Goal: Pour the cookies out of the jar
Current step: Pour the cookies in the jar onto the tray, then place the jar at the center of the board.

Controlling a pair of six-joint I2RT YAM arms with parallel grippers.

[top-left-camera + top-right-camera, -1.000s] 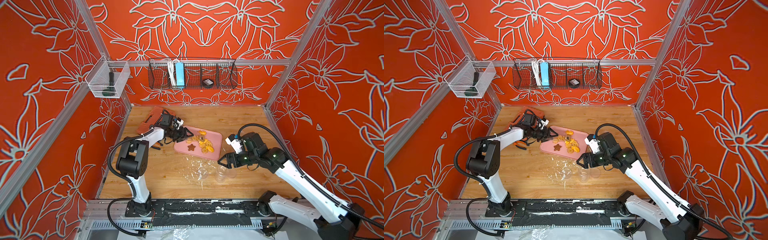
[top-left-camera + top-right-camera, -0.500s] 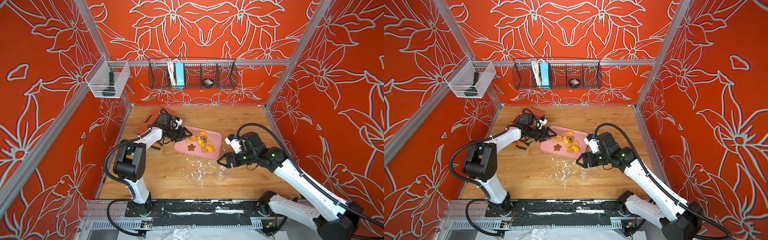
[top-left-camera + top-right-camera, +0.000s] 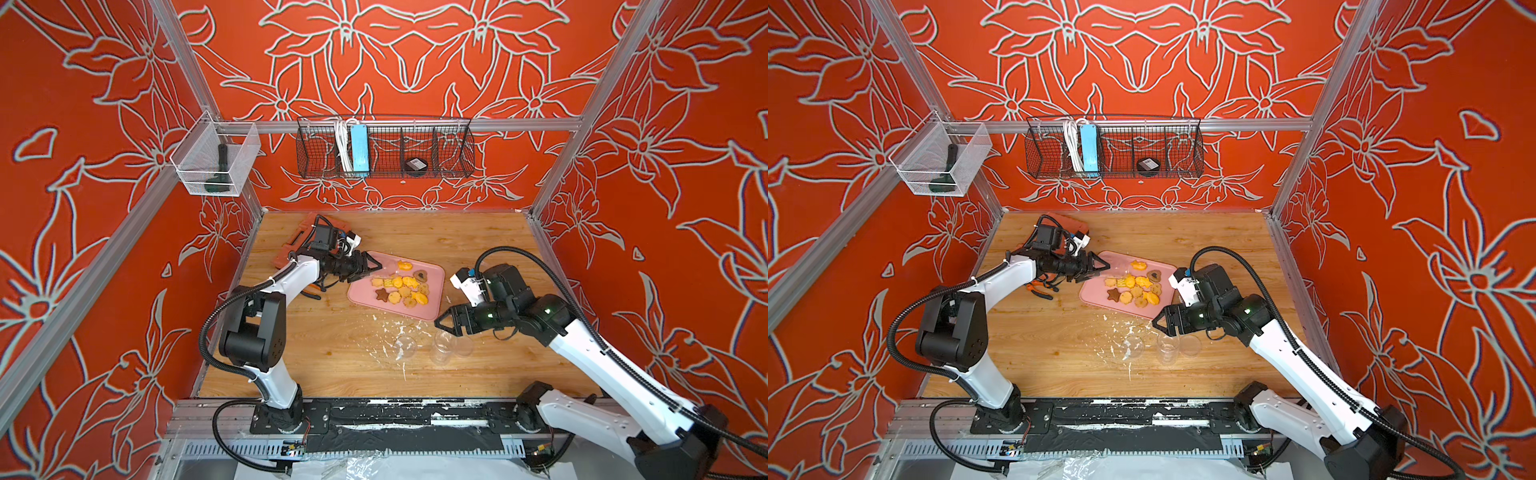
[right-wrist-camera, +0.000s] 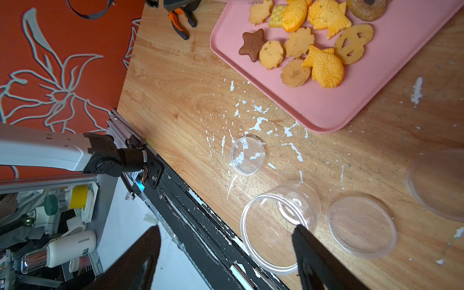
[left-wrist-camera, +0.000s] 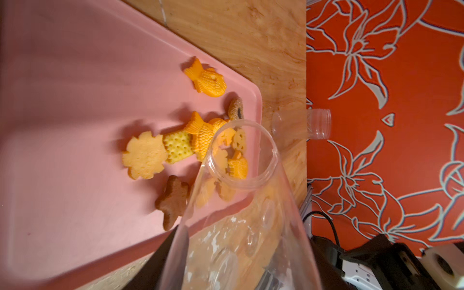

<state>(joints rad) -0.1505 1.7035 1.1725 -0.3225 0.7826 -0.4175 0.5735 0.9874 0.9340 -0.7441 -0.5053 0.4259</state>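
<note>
We are gripping clear jar [image 5: 238,226] in closed left gripper [image 3: 370,267], mouth tilted over pink tray [image 3: 415,316]; cookies [image 3: 401,286] lying on tray; right gripper [image 3: 445,326] hanging wide open.

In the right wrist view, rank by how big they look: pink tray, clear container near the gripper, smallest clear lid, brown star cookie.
1. pink tray, partly cropped.
2. clear container, enlarged by nearness to the camera.
3. smallest clear lid.
4. brown star cookie, nearly tied with the lid.
</note>
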